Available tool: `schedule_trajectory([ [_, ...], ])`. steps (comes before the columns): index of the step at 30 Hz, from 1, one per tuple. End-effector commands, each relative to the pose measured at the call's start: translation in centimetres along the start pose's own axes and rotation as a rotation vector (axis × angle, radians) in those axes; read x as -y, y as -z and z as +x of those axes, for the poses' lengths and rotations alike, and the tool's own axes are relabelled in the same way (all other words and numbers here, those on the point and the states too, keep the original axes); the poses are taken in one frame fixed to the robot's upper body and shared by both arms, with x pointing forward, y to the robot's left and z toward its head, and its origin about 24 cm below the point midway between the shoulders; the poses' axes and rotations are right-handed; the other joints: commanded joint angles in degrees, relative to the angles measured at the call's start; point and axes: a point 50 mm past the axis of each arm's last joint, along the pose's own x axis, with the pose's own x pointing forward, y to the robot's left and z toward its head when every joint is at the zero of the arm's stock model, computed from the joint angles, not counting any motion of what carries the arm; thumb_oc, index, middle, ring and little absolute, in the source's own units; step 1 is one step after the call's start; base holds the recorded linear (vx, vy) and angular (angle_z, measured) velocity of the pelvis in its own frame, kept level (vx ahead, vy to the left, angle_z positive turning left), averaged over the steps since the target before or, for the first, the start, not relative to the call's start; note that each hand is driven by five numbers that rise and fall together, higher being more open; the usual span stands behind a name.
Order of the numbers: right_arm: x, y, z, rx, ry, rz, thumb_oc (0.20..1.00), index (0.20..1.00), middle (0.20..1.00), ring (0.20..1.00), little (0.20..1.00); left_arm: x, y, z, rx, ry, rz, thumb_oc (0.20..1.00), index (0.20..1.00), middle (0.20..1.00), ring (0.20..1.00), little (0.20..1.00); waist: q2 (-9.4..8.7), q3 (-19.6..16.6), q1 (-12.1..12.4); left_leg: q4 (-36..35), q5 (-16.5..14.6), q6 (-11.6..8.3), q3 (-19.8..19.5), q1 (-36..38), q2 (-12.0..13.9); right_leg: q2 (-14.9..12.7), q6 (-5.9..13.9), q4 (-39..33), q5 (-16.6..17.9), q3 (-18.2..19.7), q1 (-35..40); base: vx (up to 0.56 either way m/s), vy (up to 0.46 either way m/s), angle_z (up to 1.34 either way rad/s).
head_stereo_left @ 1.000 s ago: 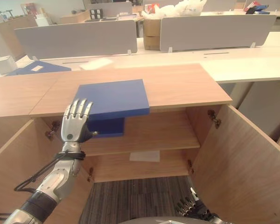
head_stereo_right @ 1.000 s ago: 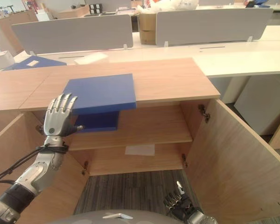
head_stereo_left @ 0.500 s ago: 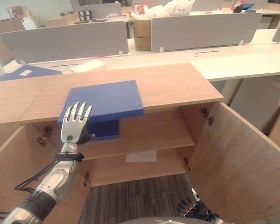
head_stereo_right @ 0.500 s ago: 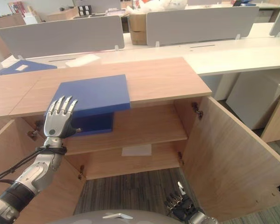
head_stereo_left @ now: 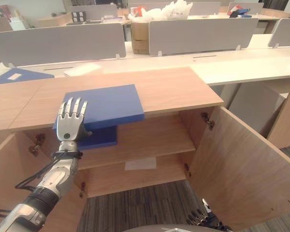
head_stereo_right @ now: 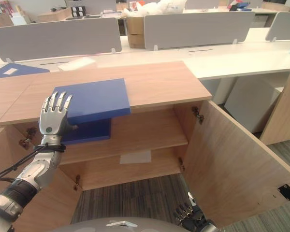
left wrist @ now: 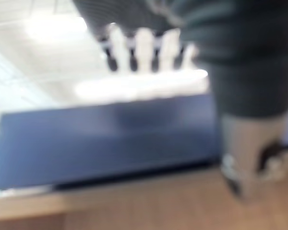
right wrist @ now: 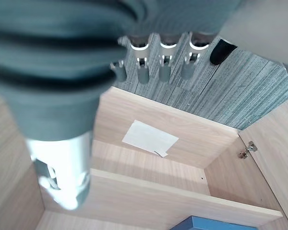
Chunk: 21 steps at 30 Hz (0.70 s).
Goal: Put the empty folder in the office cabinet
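Care is called for in the grasp: with the left hand raised flat, fingers straight and holding nothing, just before the blue folder overhanging the cabinet top, its front edge should be pinched firmly before lowering onto the shelf, while the right hand hangs low, relaxed.

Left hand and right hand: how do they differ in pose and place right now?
The left hand is raised with straight, spread fingers at the near edge of the blue folder on the cabinet top; the right hand hangs low over the carpet, fingers relaxed. The left is at the folder, the right far from it. Both are open and hold nothing.
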Motion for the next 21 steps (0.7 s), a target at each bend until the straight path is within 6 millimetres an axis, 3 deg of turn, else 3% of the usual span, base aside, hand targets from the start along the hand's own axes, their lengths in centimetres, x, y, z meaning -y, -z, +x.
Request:
schedule_trajectory([
  [1, -1.9, -0.4, 0.9, -0.010, -0.061, -0.028, 1.000, 1.000, 1.000, 1.000, 1.000, -3.5, 1.3, 3.5, -0.036, -0.164, 0.053, 1.000, 1.000, 1.000, 1.000, 1.000, -1.40, 2.01, -0.28, 0.15, -8.38, -0.14, 3.75, 2.37, 0.43, -1.91, 3.76, -0.24, -0.34, 3.20, -0.31, 0.00, 0.000, 0.00],
  [21, -1.9, -0.5, 0.7, -0.017, -0.050, -0.033, 1.000, 1.000, 1.000, 1.000, 1.000, -1.5, 0.3, 3.3, -0.024, -0.094, 0.043, 1.000, 1.000, 1.000, 1.000, 1.000, -1.90, 2.32, -1.33, 0.15, -8.91, 0.28, 4.67, 2.54, 0.20, -1.87, 3.88, -0.24, -0.08, 3.99, -0.69, 0.01, 0.004, -0.02],
])
